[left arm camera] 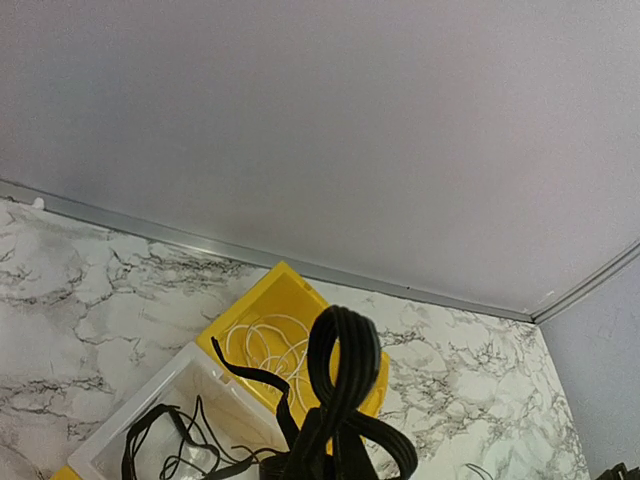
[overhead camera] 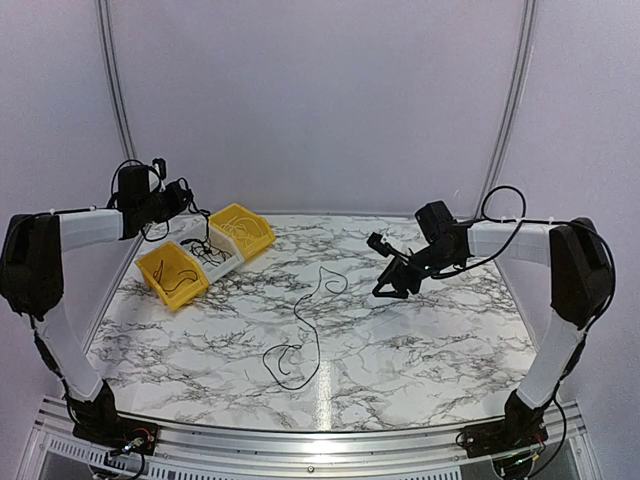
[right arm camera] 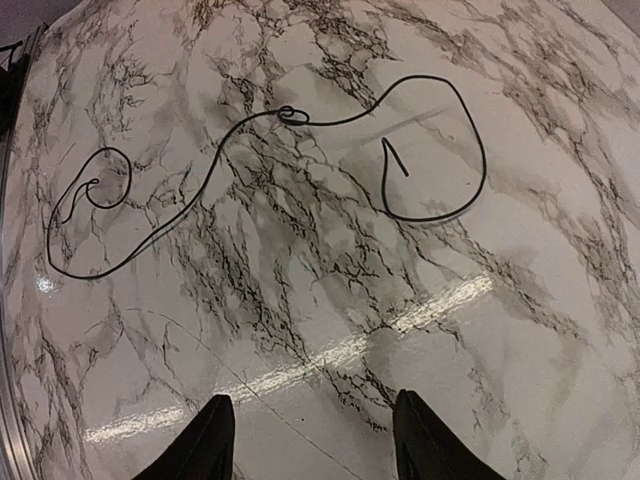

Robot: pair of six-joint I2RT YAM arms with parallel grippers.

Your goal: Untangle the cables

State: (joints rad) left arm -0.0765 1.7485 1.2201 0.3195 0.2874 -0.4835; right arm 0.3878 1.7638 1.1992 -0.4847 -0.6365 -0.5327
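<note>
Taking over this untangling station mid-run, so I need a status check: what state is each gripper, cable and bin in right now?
left gripper, shut on a looped cable bundle, raised
right gripper, open, empty
loose cable, lying alone on the table, untangled
white bin, holding tangled black cables
far yellow bin, holding white cables
near yellow bin, holding black wire

Glossy marbled table (right arm camera: 520,330), plastic yellow bin (left arm camera: 298,298)
</note>
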